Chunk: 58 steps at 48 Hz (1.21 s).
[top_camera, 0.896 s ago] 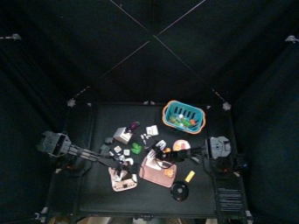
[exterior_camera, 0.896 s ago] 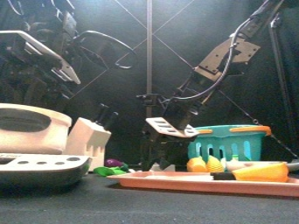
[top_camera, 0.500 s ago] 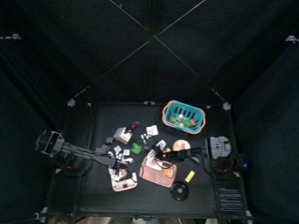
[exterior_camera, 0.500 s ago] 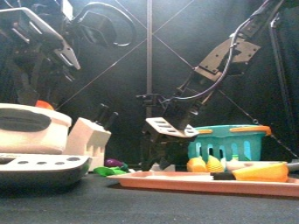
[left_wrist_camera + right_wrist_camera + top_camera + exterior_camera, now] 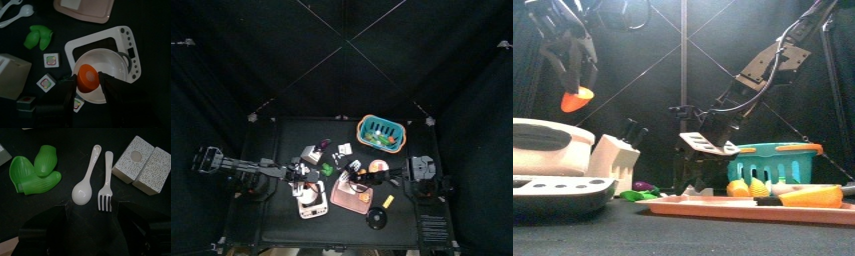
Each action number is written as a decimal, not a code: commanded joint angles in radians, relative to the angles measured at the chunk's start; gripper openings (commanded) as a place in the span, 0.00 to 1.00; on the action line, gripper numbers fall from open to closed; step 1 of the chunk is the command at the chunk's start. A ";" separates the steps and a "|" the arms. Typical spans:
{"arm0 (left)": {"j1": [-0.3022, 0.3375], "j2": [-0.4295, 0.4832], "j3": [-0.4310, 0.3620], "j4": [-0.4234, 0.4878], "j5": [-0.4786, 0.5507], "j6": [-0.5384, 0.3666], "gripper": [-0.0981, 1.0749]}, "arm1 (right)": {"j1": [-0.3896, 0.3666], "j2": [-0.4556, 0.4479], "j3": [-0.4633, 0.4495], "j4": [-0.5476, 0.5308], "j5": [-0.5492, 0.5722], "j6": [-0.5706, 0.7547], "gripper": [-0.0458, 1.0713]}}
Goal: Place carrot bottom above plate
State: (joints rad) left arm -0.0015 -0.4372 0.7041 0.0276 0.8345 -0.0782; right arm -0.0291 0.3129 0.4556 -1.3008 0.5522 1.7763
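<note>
My left gripper (image 5: 87,86) is shut on the carrot (image 5: 87,77), a stubby orange piece. It holds the carrot in the air over the white pot (image 5: 113,64), which stands on a white toy stove (image 5: 125,40). In the front view the carrot (image 5: 575,100) hangs from the left gripper (image 5: 572,82) high above the pot (image 5: 551,146) at the left. My right gripper (image 5: 93,228) is open and empty, low over a white spoon (image 5: 85,184) and fork (image 5: 105,190).
A pink tray (image 5: 714,208) with a long orange-and-yellow piece (image 5: 800,197) lies front right. A teal basket (image 5: 780,160) with toy food stands behind it. Green pieces (image 5: 32,174) and speckled white blocks (image 5: 143,170) lie near the cutlery.
My left gripper has risen with the carrot, from inside the pot to well above it. The left arm's base has swung further left. The right arm has not moved.
</note>
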 commanded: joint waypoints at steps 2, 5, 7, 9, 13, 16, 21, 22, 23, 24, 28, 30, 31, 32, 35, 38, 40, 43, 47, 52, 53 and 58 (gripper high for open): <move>0.084 0.002 0.006 0.008 -0.038 0.006 0.67 | -0.049 -0.075 -0.018 -0.014 0.011 0.002 0.89; 0.118 0.008 0.021 0.017 -0.064 0.005 0.67 | -0.060 -0.086 -0.017 -0.009 0.011 0.000 0.89; 0.129 0.011 0.035 0.020 -0.097 0.008 0.67 | -0.061 -0.095 -0.011 -0.009 0.012 -0.002 0.89; 0.133 0.011 0.048 0.031 -0.130 0.011 0.67 | -0.061 -0.104 -0.002 -0.015 0.015 -0.002 0.89; 0.133 0.015 0.064 0.061 -0.221 0.015 0.67 | -0.067 -0.135 0.023 -0.038 0.029 -0.002 0.89; 0.133 0.023 0.072 0.080 -0.310 0.014 0.67 | -0.081 -0.163 0.041 -0.052 0.046 -0.002 0.89; 0.141 0.046 0.074 0.081 -0.413 0.011 0.67 | -0.097 -0.222 0.087 -0.048 0.074 -0.002 0.89; 0.144 0.051 0.074 0.078 -0.426 0.009 0.67 | -0.098 -0.235 0.098 -0.043 0.080 0.000 0.89; 0.147 0.057 0.072 0.074 -0.439 0.009 0.67 | -0.098 -0.247 0.109 -0.040 0.086 0.000 0.89; 0.149 0.064 0.072 0.069 -0.453 0.009 0.67 | -0.100 -0.258 0.120 -0.032 0.092 0.002 0.89; 0.153 0.103 0.071 0.048 -0.502 0.009 0.67 | -0.098 -0.307 0.170 0.015 0.120 0.003 0.89; 0.156 0.133 0.066 0.034 -0.526 0.011 0.67 | -0.098 -0.325 0.192 0.043 0.130 0.002 0.89; 0.158 0.146 0.061 0.029 -0.535 0.011 0.67 | -0.098 -0.336 0.202 0.055 0.135 0.002 0.89; 0.160 0.161 0.055 0.026 -0.545 0.011 0.67 | -0.098 -0.344 0.213 0.066 0.138 0.002 0.89; 0.169 0.201 0.038 0.017 -0.566 0.011 0.67 | -0.098 -0.367 0.241 0.097 0.144 0.003 0.89; 0.176 0.249 0.017 0.014 -0.591 0.011 0.67 | -0.098 -0.387 0.268 0.117 0.146 0.003 0.89; 0.176 0.267 0.008 0.014 -0.601 0.011 0.67 | -0.098 -0.393 0.279 0.120 0.144 0.003 0.89; 0.172 0.313 -0.017 0.008 -0.621 0.011 0.67 | -0.098 -0.399 0.291 0.126 0.144 0.003 0.89; 0.170 0.371 -0.054 0.005 -0.626 0.012 0.67 | -0.097 -0.400 0.296 0.127 0.144 0.003 0.89; 0.169 0.445 -0.109 0.002 -0.601 0.011 0.67 | -0.092 -0.402 0.295 0.124 0.144 0.002 0.89; 0.170 0.456 -0.120 0.000 -0.591 0.011 0.67 | -0.091 -0.402 0.293 0.121 0.144 0.002 0.89; 0.169 0.494 -0.161 -0.015 -0.535 0.009 0.67 | -0.089 -0.400 0.295 0.120 0.144 0.002 0.89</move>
State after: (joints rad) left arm 0.1672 0.0368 0.5998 0.0215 0.2654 -0.0690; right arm -0.1212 -0.0568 0.7593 -1.1735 0.6934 1.7779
